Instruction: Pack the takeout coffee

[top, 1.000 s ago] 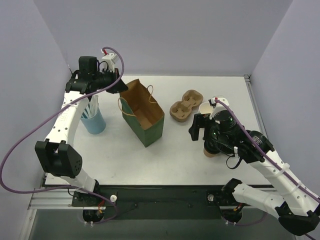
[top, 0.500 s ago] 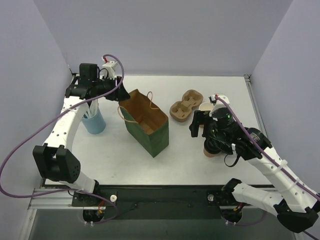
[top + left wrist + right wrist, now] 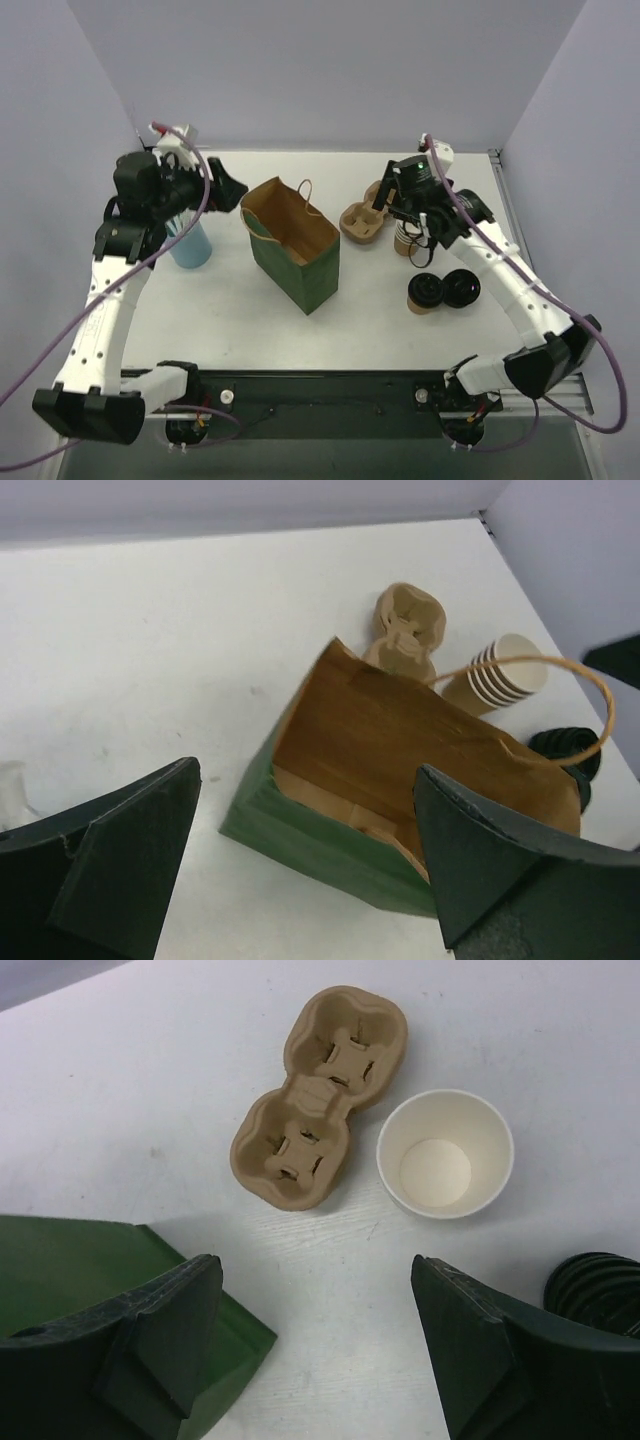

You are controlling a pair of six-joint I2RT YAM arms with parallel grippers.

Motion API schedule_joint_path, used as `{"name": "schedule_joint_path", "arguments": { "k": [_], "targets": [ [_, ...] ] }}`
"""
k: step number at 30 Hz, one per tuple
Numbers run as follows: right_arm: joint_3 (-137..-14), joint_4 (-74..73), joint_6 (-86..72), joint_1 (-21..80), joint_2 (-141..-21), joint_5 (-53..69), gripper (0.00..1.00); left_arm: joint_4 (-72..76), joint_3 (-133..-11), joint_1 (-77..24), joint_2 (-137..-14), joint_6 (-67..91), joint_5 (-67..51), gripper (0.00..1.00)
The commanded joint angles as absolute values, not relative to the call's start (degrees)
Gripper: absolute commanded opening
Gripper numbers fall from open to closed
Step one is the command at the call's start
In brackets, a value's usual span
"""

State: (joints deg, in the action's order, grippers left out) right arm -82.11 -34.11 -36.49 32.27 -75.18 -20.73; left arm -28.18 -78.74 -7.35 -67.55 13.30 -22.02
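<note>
Left side: left gripper (image 3: 305, 775) had its jaws spread wide with nothing between them. It hung off the far-left corner of the paper bag (image 3: 295, 245), and its wrist camera looked straight into the bag's open mouth. A blue cup of straws (image 3: 188, 243) stood below that arm, apart from the bag. The bag was upright with its handles up, and I saw nothing inside it.

Centre: the cup carrier (image 3: 365, 215) lay just right of the bag with both wells bare. The stack of unlidded cups (image 3: 445, 1155) stood just beside the carrier's right end.

Right side: right gripper (image 3: 315, 1260) was also spread and held nothing. It pointed down over the bare table by the near end of the carrier and the stack.

The takeout coffee (image 3: 425, 293) stood upright on the table with its black lid on. It was toward the near edge from the stack, right of the bag and well apart from it. A stack of loose black lids (image 3: 462, 287) lay close on its right; I could not tell whether the two touched.

Relation that mattered: the coffee lay toward me from the right gripper and slightly to its right, with its long axis vertical. Only a black ribbed edge showed at the lower right corner of the right wrist view, and I could not say which lid it was. The right arm was clearly the nearer one, since the left arm had the whole bag between itself and the cup. My judgement was that the right gripper should go on to the far end of the cup carrier and take hold there.
</note>
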Motion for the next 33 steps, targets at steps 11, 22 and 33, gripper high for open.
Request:
{"name": "schedule_joint_path", "arguments": {
  "k": [11, 22, 33],
  "targets": [
    [-106.5, -34.5, -39.6, 28.6, -110.6, -28.3, 0.75, -23.2, -45.5, -8.3, -33.4, 18.9, -20.2, 0.97],
    [-111.4, -34.1, -42.3, 26.9, -120.8, -27.1, 0.66, -22.0, -41.6, -9.0, -26.5, 18.3, -15.2, 0.97],
    [-110.4, -33.7, -43.3, 25.4, -120.8, -27.6, 0.65, -16.0, -46.6, -9.0, -33.1, 22.8, -17.7, 0.97]
  ]
}}
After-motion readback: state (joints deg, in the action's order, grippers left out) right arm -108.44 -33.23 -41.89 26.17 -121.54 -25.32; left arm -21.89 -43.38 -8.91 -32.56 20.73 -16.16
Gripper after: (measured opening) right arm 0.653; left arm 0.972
